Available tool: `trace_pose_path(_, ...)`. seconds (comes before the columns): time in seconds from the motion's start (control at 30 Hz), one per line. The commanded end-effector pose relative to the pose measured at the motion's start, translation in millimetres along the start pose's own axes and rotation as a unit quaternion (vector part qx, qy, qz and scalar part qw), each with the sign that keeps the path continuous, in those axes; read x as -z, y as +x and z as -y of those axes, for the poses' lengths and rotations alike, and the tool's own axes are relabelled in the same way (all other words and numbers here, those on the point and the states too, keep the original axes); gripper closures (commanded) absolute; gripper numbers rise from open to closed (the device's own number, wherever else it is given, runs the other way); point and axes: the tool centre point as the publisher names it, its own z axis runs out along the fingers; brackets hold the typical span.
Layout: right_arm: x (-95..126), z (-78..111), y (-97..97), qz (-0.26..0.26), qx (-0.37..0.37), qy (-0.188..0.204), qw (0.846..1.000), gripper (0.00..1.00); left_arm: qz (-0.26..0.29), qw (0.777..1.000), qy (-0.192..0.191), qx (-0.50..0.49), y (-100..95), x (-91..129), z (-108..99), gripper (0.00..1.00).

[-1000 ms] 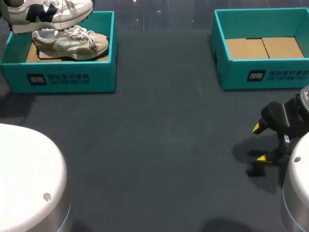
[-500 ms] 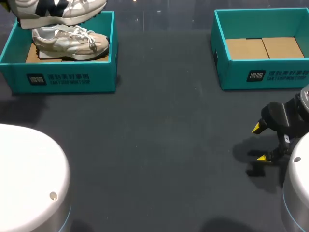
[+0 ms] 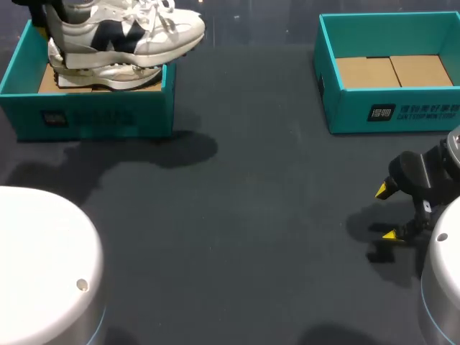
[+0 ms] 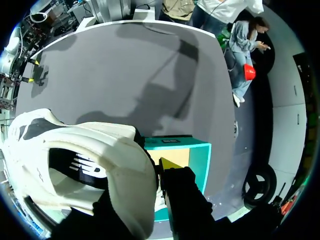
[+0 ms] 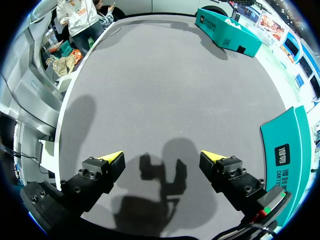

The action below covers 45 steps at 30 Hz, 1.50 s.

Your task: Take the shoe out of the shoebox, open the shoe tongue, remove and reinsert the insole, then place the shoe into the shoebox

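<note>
Shoe (image 3: 126, 32) held above shoebox (image 3: 93, 115) in the clamped left gripper (image 4: 159, 172), right gripper (image 5: 162, 160) wide and empty; tongue, insole and return steps remain.

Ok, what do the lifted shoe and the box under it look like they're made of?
The shoe: white leather or a synthetic like it, smooth with slight sheen; dark logo panel, woven laces. The box: likely teal cardboard, matte printed walls, with plain brown board showing on its floor.

A robot lab, it seems. Two arms (image 3: 425, 181) flank a dark table (image 3: 251, 215). Teal shoeboxes (image 3: 388, 115) stand at its far corners
</note>
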Motion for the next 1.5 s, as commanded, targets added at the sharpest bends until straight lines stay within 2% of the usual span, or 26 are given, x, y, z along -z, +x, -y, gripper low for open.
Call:
trace_pose_path(0.03,1,-0.3,1.8,0.001,0.000,0.001,1.000,0.00,-0.014,0.999,-0.048,0.005,-27.5,-8,42,1.00)
trace_pose_path(0.33,1,-0.3,1.8,0.001,0.000,0.001,1.000,0.00,-0.026,0.999,-0.033,0.013,-77.4,-38,88,1.00)
trace_pose_path(0.57,1,-0.3,1.8,0.001,0.000,0.001,1.000,0.00,-0.024,0.999,-0.026,0.012,-104.0,-65,112,1.00)
trace_pose_path(0.83,1,-0.3,1.8,0.001,0.000,0.001,1.000,0.00,-0.014,0.999,-0.052,0.011,-127.6,-92,137,1.00)
trace_pose_path(1.03,1,-0.3,1.8,0.001,0.000,0.001,1.000,0.00,-0.015,0.999,-0.047,-0.007,-149.2,-120,159,1.00)
trace_pose_path(1.07,1,-0.3,1.8,0.001,0.000,0.001,1.000,0.00,-0.013,0.998,-0.057,-0.008,-153.2,-125,164,1.00)
trace_pose_path(1.37,1,-0.3,1.8,0.001,0.000,0.001,1.000,0.00,-0.016,0.997,-0.066,-0.035,-187.2,-155,211,1.00)
trace_pose_path(1.5,1,-0.3,1.8,0.001,0.000,0.001,1.000,0.00,-0.018,0.996,-0.081,-0.035,-208.5,-166,218,1.00)
